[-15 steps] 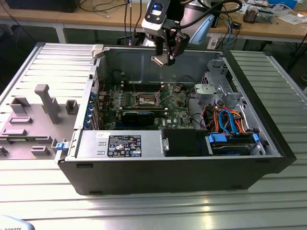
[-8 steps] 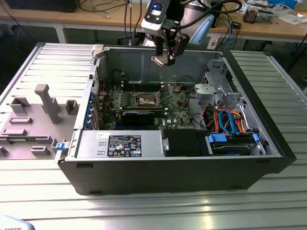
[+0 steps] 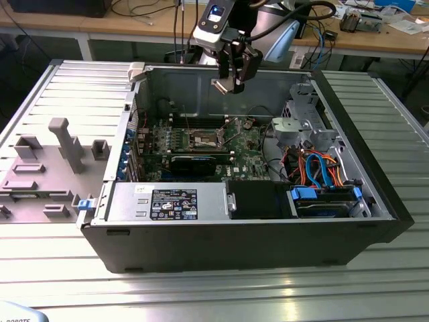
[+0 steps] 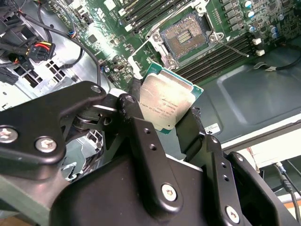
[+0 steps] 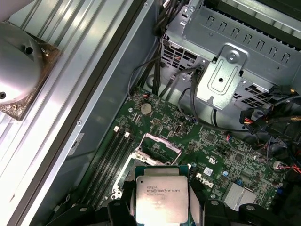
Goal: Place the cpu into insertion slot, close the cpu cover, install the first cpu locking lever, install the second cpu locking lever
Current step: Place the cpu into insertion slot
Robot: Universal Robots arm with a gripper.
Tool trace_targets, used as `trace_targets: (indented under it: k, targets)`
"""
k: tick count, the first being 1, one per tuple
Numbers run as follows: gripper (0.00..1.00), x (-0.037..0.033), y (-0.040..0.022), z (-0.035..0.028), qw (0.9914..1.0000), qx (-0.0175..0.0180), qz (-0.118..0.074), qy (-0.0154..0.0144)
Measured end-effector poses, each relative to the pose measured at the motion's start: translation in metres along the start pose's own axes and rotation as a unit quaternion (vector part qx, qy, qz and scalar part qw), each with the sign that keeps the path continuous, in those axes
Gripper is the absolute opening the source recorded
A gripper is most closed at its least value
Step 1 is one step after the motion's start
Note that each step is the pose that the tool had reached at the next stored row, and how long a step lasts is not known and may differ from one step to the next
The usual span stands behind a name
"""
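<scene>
My gripper (image 3: 228,82) hangs high over the open computer case, shut on the cpu (image 3: 220,86). In both wrist views the cpu (image 4: 167,104) (image 5: 162,193) is a flat square chip with a silver-grey top, clamped by its edges between my black fingers (image 4: 136,113). Well below it, the insertion slot (image 4: 188,37) (image 3: 204,139) lies bare on the green board, its dark centre showing. The cpu cover (image 4: 146,57) (image 5: 160,143) stands swung up and open beside the slot. A thin wire lever (image 4: 235,47) sticks out from the slot over the memory slots.
The case (image 3: 375,168) lies on its side on a ribbed metal table. Inside are a long black card (image 3: 194,163), a drive cage (image 3: 305,124) with orange and blue cables, and a power supply (image 3: 167,201). Grey fixtures (image 3: 60,144) stand at the exterior view's left.
</scene>
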State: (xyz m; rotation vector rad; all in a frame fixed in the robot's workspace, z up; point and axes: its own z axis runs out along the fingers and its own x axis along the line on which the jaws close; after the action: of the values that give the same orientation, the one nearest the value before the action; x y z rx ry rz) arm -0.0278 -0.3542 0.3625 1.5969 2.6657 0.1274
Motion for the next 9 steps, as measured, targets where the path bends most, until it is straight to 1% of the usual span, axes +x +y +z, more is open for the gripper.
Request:
trace_targets:
  k: [5,6,9]
  targets:
    - [0.54,0.0000,0.0000,0.0000,1.00000,0.0000,0.001,0.0000]
    - [0.54,0.0000,0.0000,0.0000,0.99999,-0.0001,0.004,-0.0003]
    - [0.54,0.0000,0.0000,0.0003,0.99954,-0.0005,0.030,-0.0026]
